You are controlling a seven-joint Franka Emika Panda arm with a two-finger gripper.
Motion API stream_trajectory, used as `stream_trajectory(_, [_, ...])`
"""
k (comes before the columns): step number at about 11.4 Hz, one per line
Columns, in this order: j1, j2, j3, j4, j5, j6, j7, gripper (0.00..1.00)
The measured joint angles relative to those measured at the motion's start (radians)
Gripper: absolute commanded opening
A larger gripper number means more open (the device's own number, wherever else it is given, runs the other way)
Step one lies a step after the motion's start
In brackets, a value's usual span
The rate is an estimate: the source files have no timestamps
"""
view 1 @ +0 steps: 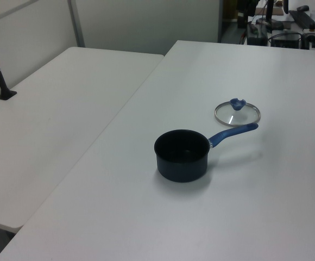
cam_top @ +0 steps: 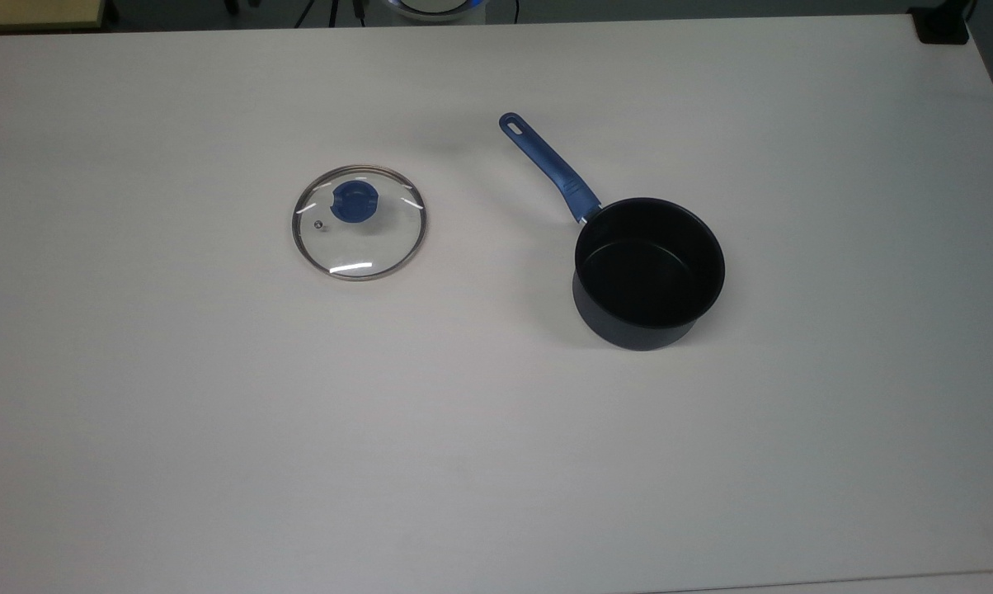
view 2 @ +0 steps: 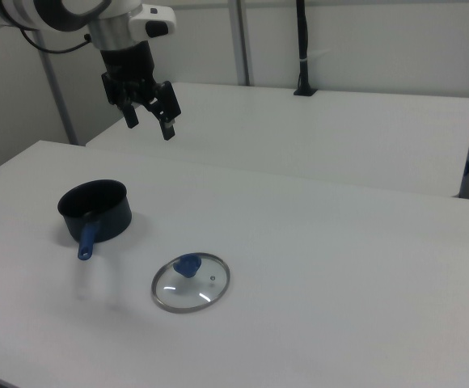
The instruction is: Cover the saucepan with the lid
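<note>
Pincer hangs spread high up, well aside of saucepan; lid flat nearby.

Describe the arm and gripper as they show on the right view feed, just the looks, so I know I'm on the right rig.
In the right view, the arm has rounded white shell segments with black bands at the joints, and a thin dark cable looping beside it. A white wrist block bears a small dark marking. Below it sits the black gripper, a boxy body with two dark, angular fingers.
</note>
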Motion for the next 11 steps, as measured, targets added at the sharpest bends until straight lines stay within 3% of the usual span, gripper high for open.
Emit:
stream_trajectory(8, [0.0, 0.0, 0.0, -0.007, -0.001, 0.0, -0.02, 1.0])
stream_trajectory(11, [0.001, 0.003, 0.0, -0.059, -0.052, 0.0, -0.307, 1.0])
